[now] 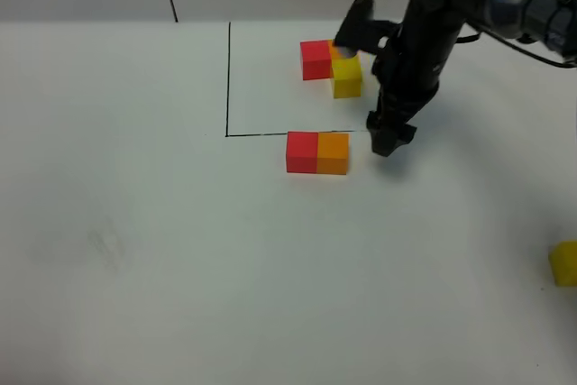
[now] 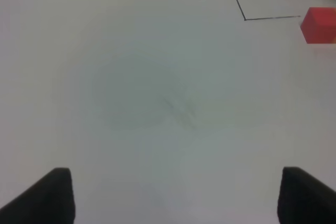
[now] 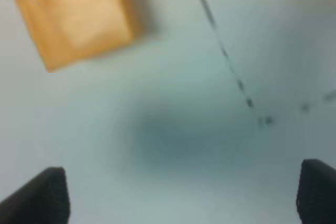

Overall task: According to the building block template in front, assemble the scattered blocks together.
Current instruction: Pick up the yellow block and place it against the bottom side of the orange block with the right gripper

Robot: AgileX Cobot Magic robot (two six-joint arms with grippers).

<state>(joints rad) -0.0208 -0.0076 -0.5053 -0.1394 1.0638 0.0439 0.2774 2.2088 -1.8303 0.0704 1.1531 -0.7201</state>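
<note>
**Table and cubes**

The white table bears a black drawn frame around the L-shaped building block template. Just outside its near line, a red cube touches an orange cube; a yellow cube lies well apart.

The black-framed building block template is a red-orange-yellow L. At its 6 o'clock, the loose red cube and orange cube touch side by side. The loose yellow cube lies well apart at 4 o'clock.
</note>
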